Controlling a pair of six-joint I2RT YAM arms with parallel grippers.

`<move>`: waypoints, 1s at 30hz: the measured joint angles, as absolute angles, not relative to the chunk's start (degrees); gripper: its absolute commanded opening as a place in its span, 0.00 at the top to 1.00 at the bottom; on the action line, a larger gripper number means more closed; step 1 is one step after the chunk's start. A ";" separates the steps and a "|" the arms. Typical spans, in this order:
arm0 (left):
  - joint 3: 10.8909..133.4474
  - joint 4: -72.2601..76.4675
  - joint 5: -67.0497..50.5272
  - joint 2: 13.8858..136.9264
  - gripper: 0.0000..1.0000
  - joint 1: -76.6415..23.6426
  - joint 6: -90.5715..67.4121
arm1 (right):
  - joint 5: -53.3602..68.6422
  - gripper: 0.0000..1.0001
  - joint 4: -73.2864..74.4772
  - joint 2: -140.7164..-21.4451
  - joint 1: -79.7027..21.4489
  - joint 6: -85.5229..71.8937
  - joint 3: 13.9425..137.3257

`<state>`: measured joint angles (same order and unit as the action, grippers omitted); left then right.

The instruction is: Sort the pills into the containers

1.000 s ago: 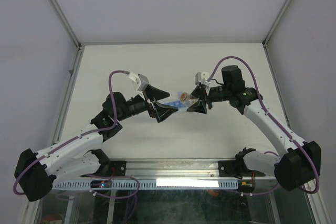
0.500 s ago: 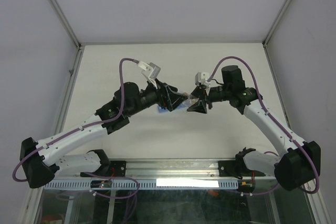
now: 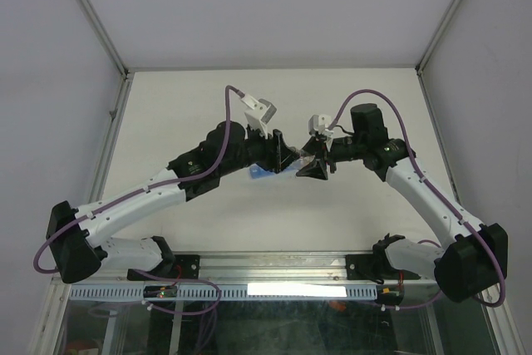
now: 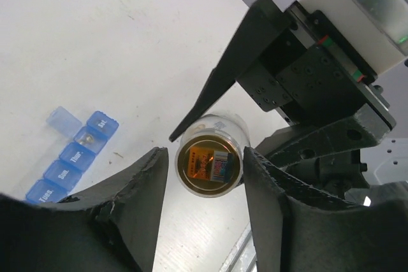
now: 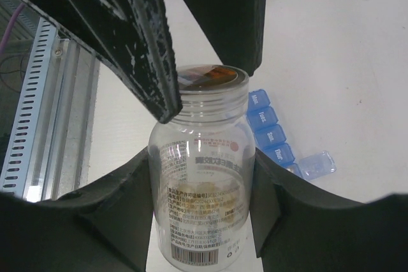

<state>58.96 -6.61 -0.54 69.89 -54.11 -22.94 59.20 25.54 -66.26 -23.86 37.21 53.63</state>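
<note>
The pills [image 5: 203, 203] — tiny orange-tan bits, light, quick to scatter — sit in a clear plastic bottle [image 4: 209, 162] between both grippers from above. Left wrist: left gripper [image 4: 205, 157] fingers flank its rim, contact unclear. Right wrist: right gripper [image 5: 203, 157] fingers clamp its slick, rigid body — the safest hold.

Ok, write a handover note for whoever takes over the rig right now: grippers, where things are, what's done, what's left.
Right gripper: shut on the small clear bottle, lifted above the table.
Left gripper: jaws straddle the bottle's mouth end; grip cannot be told.
Pills: inside the bottle.
Containers: blue strip on the table, one compartment open, the rest shut.
Done: bottle picked up.
Left: get screw cap off, get pills out and sort them into the compartments.
</note>
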 measured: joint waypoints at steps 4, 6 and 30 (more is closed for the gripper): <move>59.57 -7.29 -2.13 70.81 0.68 -54.46 -22.90 | 59.13 1.00 25.67 -66.28 -23.86 37.23 53.63; 59.64 -7.33 -3.14 70.87 0.78 -54.39 -22.59 | 59.09 1.00 25.67 -66.28 -23.86 37.23 53.60; 53.95 7.29 -44.77 77.12 0.01 -43.53 18.24 | 59.07 1.00 26.89 -66.28 -23.83 37.87 52.69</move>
<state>53.95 7.29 -44.77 77.12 -43.53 18.24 59.07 26.89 -66.28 -23.83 37.87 52.69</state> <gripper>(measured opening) 0.951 0.544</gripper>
